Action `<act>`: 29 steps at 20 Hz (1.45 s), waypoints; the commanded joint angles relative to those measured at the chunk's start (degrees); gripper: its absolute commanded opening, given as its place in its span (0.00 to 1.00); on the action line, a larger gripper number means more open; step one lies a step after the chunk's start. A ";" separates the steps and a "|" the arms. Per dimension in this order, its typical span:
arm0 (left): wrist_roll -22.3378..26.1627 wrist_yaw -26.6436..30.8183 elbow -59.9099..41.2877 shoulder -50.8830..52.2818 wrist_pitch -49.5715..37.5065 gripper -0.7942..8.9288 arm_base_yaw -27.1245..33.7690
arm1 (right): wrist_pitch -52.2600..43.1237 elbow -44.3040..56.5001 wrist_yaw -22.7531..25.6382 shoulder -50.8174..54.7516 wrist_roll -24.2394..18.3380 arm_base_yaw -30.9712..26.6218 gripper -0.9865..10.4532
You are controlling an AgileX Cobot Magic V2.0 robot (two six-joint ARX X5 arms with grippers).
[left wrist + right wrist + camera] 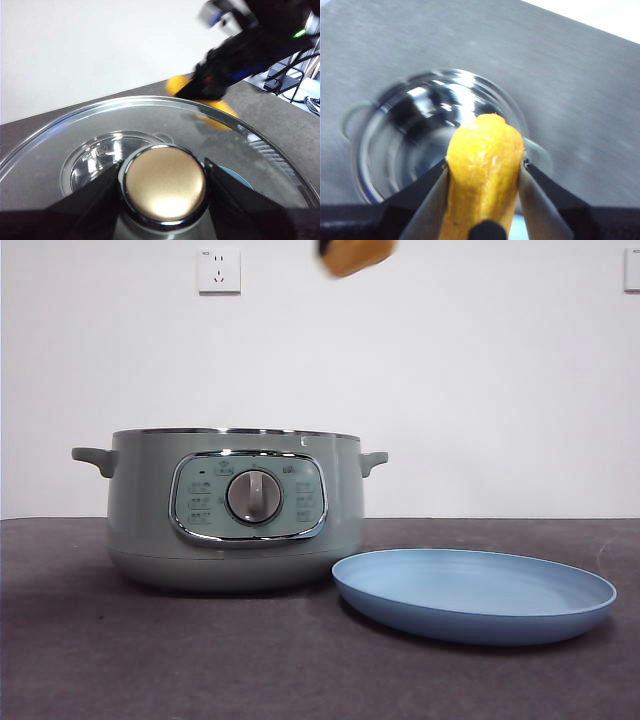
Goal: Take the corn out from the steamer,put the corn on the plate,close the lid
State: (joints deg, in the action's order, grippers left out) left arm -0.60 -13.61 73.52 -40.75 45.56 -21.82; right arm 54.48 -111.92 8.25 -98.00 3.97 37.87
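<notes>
Your right end effector [485,167] is clamped on the corn [484,170], one jaw pressed to each side of the cob, and it hangs high above the open steamer [440,135], whose shiny inner bowl lies straight below. In the front view the corn [356,254] shows only as an orange lump at the top edge, over the steamer's [235,510] right half, with a dark bit of the end effector beside it.

Your left end effector [165,182] is gripping the lid [150,135] by its knob [165,182], jaws tight on either side, and the glass dome spreads out around it. Through that view you see the right arm [245,55], blurred, with the corn [210,102] beyond the lid's rim.

The steamer stands uncovered on the dark surface [120,660], dial [254,496] facing the front camera. The plate [474,594] sits just to its right, nearly touching its base.
</notes>
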 commanded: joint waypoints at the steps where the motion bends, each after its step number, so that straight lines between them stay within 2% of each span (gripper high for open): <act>1: 0.66 -0.24 0.85 0.68 -2.32 0.07 0.07 | 3.37 4.11 1.18 2.43 -0.96 -2.64 0.08; 3: 0.66 -0.24 0.85 0.68 -1.97 0.07 0.07 | 1.77 11.67 0.92 6.54 -0.76 -4.79 0.08; 5: 0.66 -0.24 0.85 0.68 -1.75 0.07 0.07 | -3.98 22.84 0.66 11.37 0.55 -6.51 0.08; 8: 0.66 -0.22 0.85 0.68 -1.73 0.07 0.07 | -15.56 39.47 -5.14 16.37 3.21 -9.22 0.08; 14: 0.63 -0.20 0.85 0.68 -0.04 0.07 0.07 | -37.99 60.81 -11.04 14.67 9.01 -12.13 0.08; 20: 0.63 -0.20 0.85 0.68 0.17 0.07 0.07 | -46.31 64.46 -11.39 5.66 9.70 -12.31 0.08; 26: 0.63 -0.17 0.85 0.68 0.59 0.07 0.07 | -48.17 64.46 -11.34 1.09 9.68 -12.33 0.08; 28: 0.63 -0.17 0.85 0.68 0.55 0.07 0.07 | -47.98 64.46 -11.32 1.09 9.66 -12.26 0.11; 29: 0.66 -0.15 0.85 0.66 0.52 0.07 0.07 | -47.91 64.46 -11.37 1.18 9.66 -12.20 0.18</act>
State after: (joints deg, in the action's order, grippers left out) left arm -0.58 -13.63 73.52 -40.75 48.82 -21.82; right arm 5.23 -48.31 -3.05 -95.29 13.13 25.50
